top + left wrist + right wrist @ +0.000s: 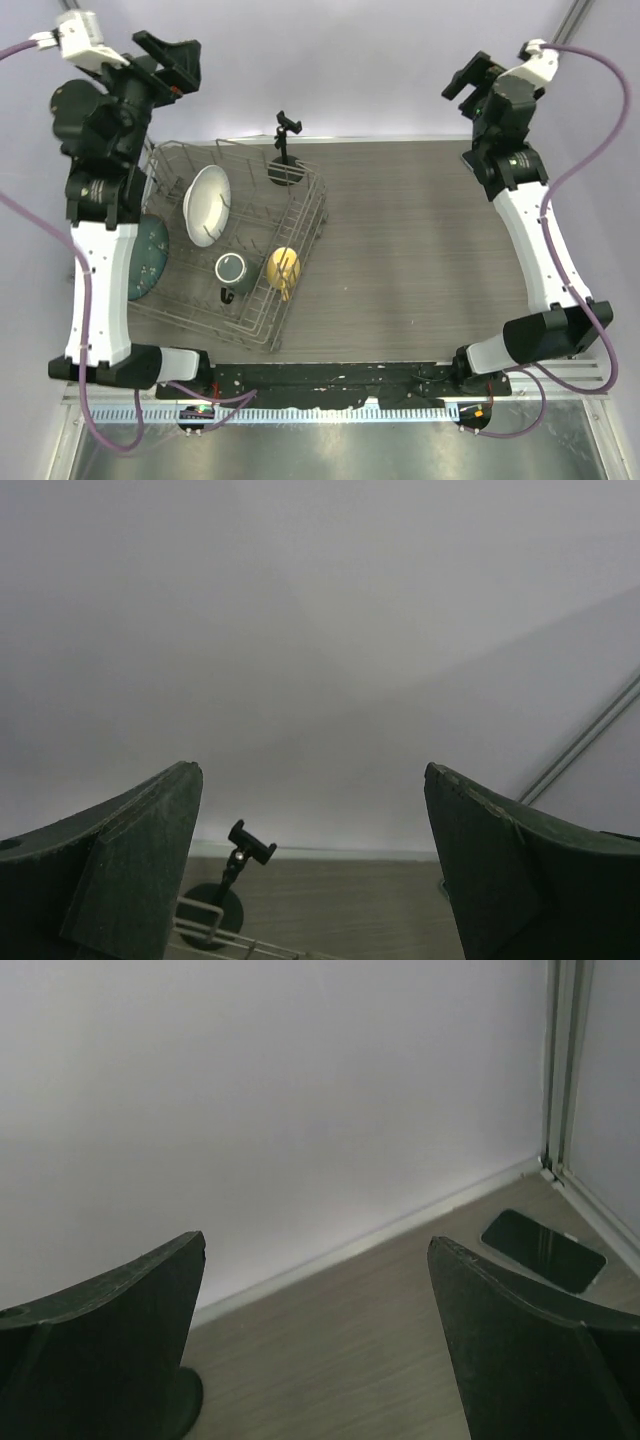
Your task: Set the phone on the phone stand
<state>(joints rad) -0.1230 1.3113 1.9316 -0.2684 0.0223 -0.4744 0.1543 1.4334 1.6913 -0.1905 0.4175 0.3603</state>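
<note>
Right wrist — right hand wide open, empty; phone lies apart.

The phone is flat, black and shiny, with round corners. It lies flat on the surface with its dark shiny side up. It is far out past the right arm's fingers, just above the tip of the right finger (close to where two walls meet). Nothing touches it.

The phone stand is small and black. It has a round base, a thin stick going up and a little clamp on top. It stands upright, well ahead of the left arm's fingers, low between them and nearer the left one.
</note>
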